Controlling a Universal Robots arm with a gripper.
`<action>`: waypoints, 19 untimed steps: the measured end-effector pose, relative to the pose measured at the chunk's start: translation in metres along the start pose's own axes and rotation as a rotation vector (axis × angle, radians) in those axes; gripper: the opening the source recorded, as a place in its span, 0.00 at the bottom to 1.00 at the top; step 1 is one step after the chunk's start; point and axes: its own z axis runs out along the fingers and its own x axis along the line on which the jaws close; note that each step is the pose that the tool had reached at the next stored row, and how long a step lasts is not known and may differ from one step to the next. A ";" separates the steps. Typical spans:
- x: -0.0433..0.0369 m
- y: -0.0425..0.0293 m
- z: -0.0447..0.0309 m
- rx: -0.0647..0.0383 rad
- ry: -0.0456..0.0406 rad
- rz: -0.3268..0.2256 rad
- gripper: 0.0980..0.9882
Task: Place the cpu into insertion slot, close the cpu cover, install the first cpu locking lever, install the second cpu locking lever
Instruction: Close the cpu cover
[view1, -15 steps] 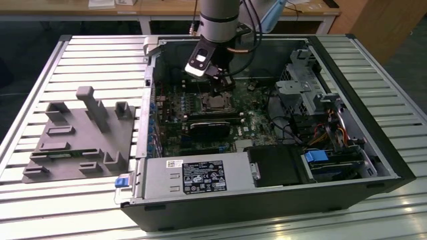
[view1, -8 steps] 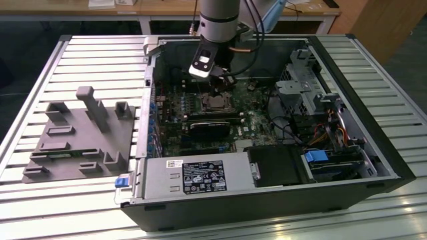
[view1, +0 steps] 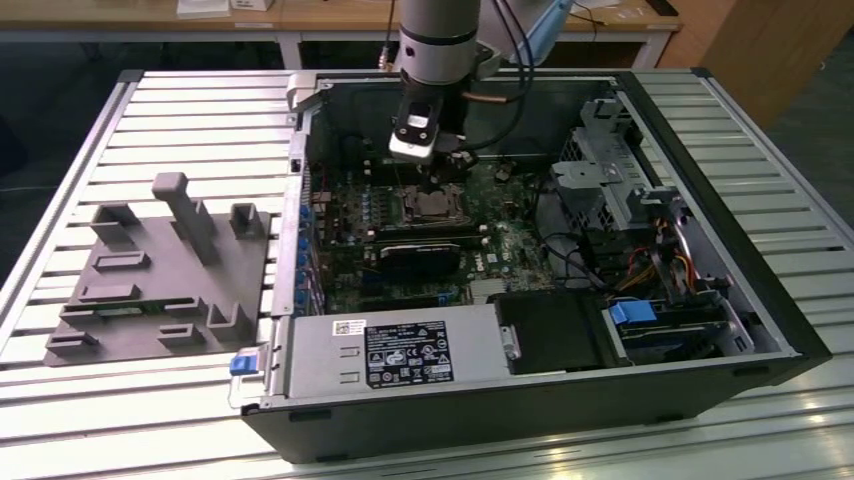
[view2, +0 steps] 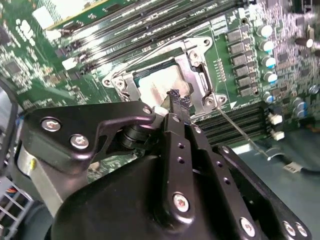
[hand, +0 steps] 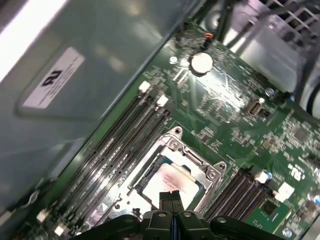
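The cpu lies flat in the insertion slot on the green board, its pale metal top showing through a square window. The cpu cover is down around it as a silvery frame. In the second wrist view the cpu and cover sit just past my fingertips. My gripper is shut, its two black fingers pressed together with nothing visible between them, the tips right at the cover's near edge. A thin wire lever sticks out from one socket corner. In the exterior view the gripper hangs straight over the socket.
The open computer case has a grey power-supply box at its front and a drive cage with cables at the exterior view's right. A black rounded block sits beside the socket. Memory slots flank it. A grey fixture plate lies outside.
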 end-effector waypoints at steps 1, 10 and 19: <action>0.0000 0.0000 0.0000 0.000 0.0004 -0.018 0.00; 0.0000 0.0000 0.0001 -0.002 0.0042 -0.182 0.00; 0.0000 0.0000 0.0002 -0.004 0.0080 -0.345 0.00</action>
